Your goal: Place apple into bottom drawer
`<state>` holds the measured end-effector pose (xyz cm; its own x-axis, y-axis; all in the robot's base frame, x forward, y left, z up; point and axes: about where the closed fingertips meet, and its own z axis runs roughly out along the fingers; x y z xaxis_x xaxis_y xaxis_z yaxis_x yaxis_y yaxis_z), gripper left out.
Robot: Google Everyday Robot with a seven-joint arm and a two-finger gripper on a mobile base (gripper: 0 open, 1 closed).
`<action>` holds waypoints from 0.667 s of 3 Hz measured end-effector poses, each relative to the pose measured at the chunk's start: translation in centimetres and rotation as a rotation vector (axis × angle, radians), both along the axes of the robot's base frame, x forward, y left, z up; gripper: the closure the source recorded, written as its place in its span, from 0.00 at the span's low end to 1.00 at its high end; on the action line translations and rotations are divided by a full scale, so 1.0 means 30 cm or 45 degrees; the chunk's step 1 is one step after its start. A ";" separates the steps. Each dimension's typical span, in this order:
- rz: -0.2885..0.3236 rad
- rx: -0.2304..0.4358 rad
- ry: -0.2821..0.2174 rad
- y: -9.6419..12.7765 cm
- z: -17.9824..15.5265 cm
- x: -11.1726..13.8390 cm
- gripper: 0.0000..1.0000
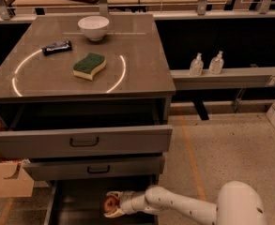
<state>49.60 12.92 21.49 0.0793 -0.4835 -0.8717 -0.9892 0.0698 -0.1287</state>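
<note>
The red-orange apple [110,204] sits between the fingers of my gripper [112,204], low over the dark floor of the bottom drawer [76,205], which is pulled out beneath the two upper drawers. My white arm [184,205] reaches in from the lower right. The gripper is shut on the apple. Whether the apple touches the drawer floor I cannot tell.
The top drawer [83,142] and middle drawer [95,168] stand partly open above. On the cabinet top lie a green sponge [89,65], a white bowl [93,27] and a dark snack bar [57,47]. Two bottles [206,63] stand on a shelf at right. A cardboard box [5,179] is at left.
</note>
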 end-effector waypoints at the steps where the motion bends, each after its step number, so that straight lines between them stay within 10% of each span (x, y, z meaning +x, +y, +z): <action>1: -0.012 -0.022 0.008 -0.002 -0.046 0.011 1.00; 2: -0.053 0.002 0.031 -0.001 -0.100 0.034 0.82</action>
